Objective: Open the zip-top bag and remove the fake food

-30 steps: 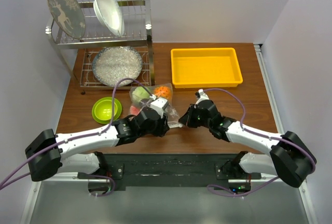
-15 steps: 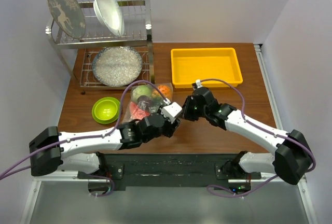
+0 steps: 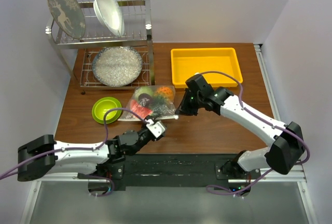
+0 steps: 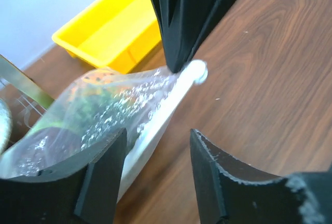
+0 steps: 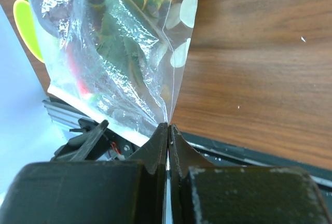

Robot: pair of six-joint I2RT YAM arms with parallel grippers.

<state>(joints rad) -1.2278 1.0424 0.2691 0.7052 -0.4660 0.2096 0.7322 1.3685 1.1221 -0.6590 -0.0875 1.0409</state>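
Right gripper (image 5: 168, 128) pinched shut on zip-top bag (image 5: 119, 53) corner (fake food (image 3: 154, 95) inside); left gripper (image 4: 158, 137) open near bag edge

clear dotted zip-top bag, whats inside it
Inside the clear dotted plastic zip-top bag: an orange toy fruit, a green round one, a red slice and a dark ball. Crinkled, glaring plastic hides anything beneath them.

place: robot lab bench | cues: white partition walls (image 3: 207, 6); wooden table (image 3: 207, 130); dish rack (image 3: 150, 37); yellow tray (image 3: 203, 51)
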